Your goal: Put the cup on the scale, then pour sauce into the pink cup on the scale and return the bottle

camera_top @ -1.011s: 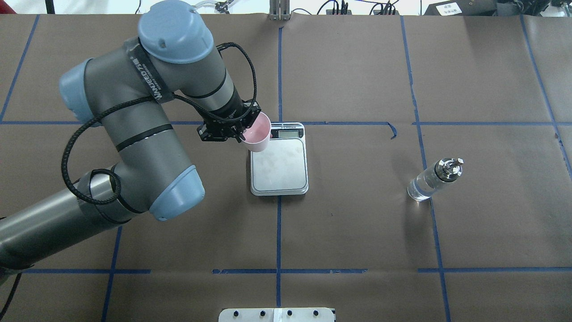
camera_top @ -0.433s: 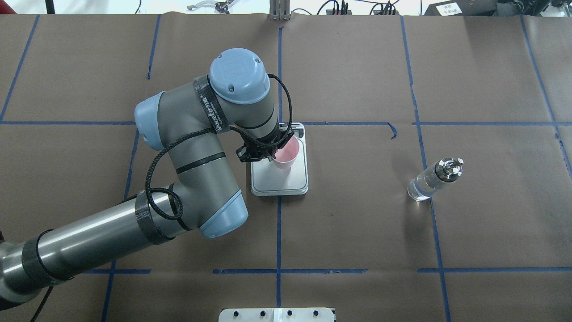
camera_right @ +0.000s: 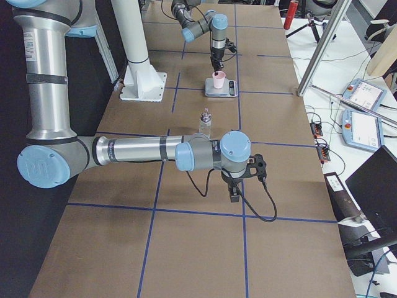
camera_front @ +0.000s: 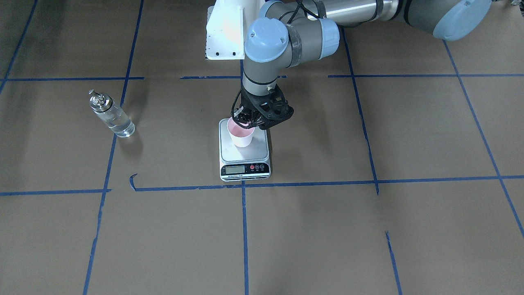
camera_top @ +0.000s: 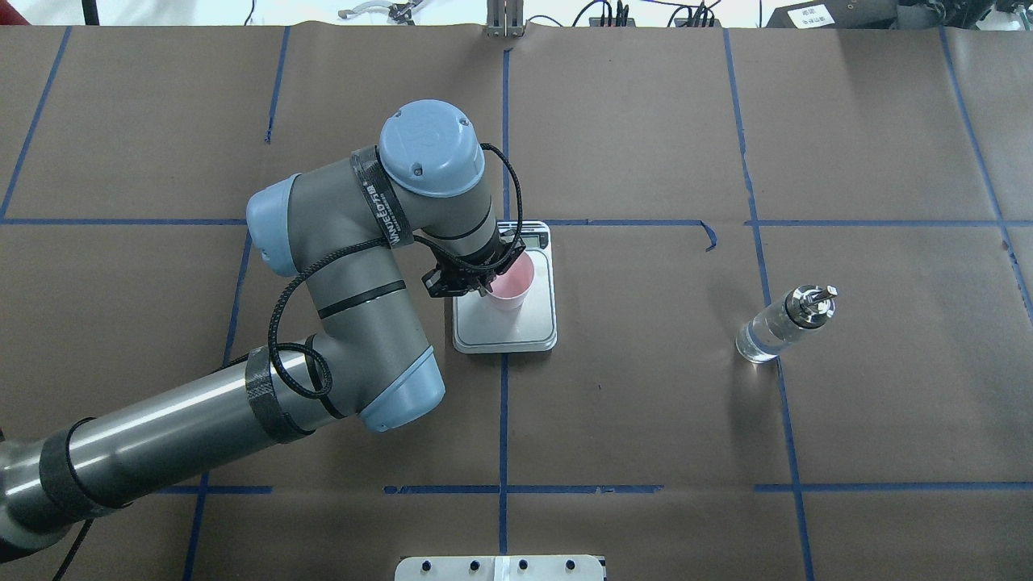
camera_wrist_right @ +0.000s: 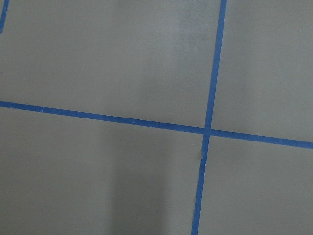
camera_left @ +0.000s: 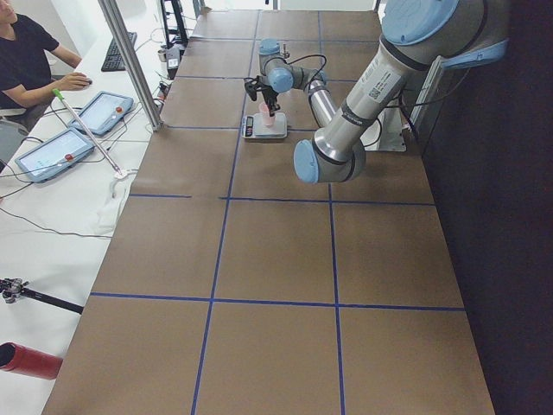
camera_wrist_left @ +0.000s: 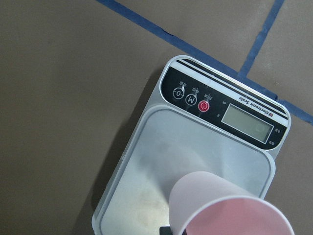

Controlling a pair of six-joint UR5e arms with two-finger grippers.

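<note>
Front-facing: left gripper (camera_front: pixel 247 121) pinches rim of cup (camera_front: pixel 241 136), cup over rear half of scale (camera_front: pixel 245 155) platform; bottle (camera_front: pixel 111 116) upright on table (camera_front: pixel 368 225), well apart. Lower straight, keep cup level, release only once base sits flat, then lift clear vertically
Overhead: arm hides grip point
Left wrist: cup rim cut off; gap between base and platform hard to judge
Exterior right: right gripper (camera_right: pixel 236 189) hovers over table, finger spread cannot tell

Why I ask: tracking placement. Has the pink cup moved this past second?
Yes: the pink cup moved from the scale's far-left corner to over its platform.
</note>
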